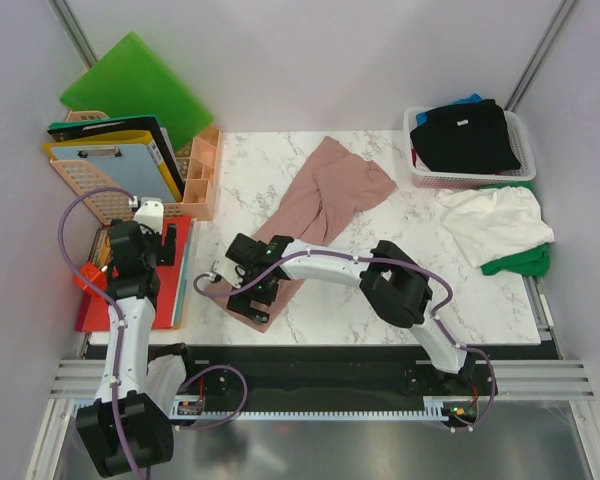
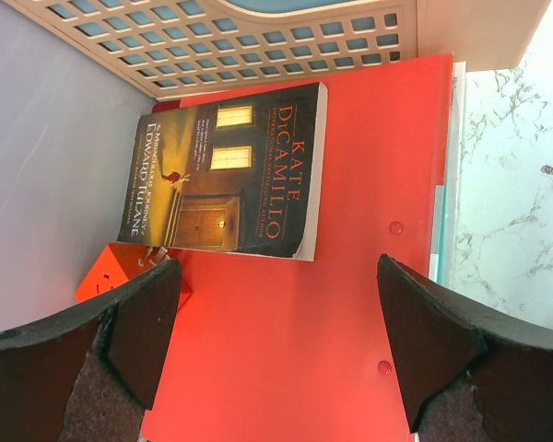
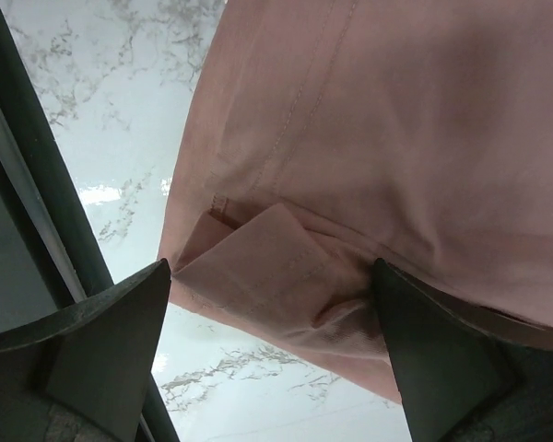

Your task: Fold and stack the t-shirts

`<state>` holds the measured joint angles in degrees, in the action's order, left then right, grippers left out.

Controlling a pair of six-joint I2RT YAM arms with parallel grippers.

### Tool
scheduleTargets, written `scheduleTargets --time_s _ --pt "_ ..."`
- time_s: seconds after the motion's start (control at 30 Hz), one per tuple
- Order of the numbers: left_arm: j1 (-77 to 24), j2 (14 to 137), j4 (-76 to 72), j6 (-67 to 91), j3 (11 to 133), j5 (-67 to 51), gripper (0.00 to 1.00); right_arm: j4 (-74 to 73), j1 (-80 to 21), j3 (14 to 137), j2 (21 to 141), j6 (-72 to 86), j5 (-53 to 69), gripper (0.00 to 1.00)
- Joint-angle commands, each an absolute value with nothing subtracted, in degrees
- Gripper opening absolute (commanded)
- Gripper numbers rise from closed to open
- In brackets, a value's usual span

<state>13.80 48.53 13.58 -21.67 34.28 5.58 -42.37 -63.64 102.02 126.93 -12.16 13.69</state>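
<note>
A dusty pink t-shirt (image 1: 325, 195) lies crumpled in a long diagonal across the middle of the marble table. My right gripper (image 1: 252, 285) hovers over its near left end, jaws open. In the right wrist view the shirt's folded hem corner (image 3: 286, 276) sits between the wide-apart fingers (image 3: 111, 350), not pinched. A white t-shirt (image 1: 495, 220) lies on a green one (image 1: 520, 262) at the right. Black and blue t-shirts (image 1: 465, 135) fill a basket. My left gripper (image 1: 140, 240) stands open over a red folder (image 2: 286, 359), nothing between its pads.
A white basket (image 1: 525, 172) stands at the back right. At the left, a peach organiser (image 1: 200, 185) holds clipboards and a green folder (image 1: 135, 85). A paperback book (image 2: 230, 170) lies on the red folder. The table's near edge (image 1: 320, 343) runs just below my right gripper.
</note>
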Motion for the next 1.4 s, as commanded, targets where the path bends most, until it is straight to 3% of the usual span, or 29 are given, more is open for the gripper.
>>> scheduleTargets --time_s 0.0,0.2,0.53,1.13,1.37 --pt "14.3 48.1 12.0 -21.3 33.7 4.7 0.93 -39.6 -63.6 100.0 127.2 -11.3 18.5 0.98" --pt "14.3 48.3 11.8 -21.4 33.4 4.7 0.93 -40.3 -63.6 96.4 127.8 -12.6 20.2 0.98" --pt "14.2 51.2 10.3 -21.4 35.1 4.1 0.93 -51.5 -63.7 85.7 116.4 -20.6 30.8 0.98" --pt "14.3 52.9 10.7 -20.1 36.9 2.2 0.93 -58.4 -55.3 68.3 99.6 -24.8 26.8 0.98" --pt "14.3 50.8 11.1 -20.6 37.3 0.2 0.92 -59.8 -51.4 69.9 95.1 -25.9 26.8 0.98"
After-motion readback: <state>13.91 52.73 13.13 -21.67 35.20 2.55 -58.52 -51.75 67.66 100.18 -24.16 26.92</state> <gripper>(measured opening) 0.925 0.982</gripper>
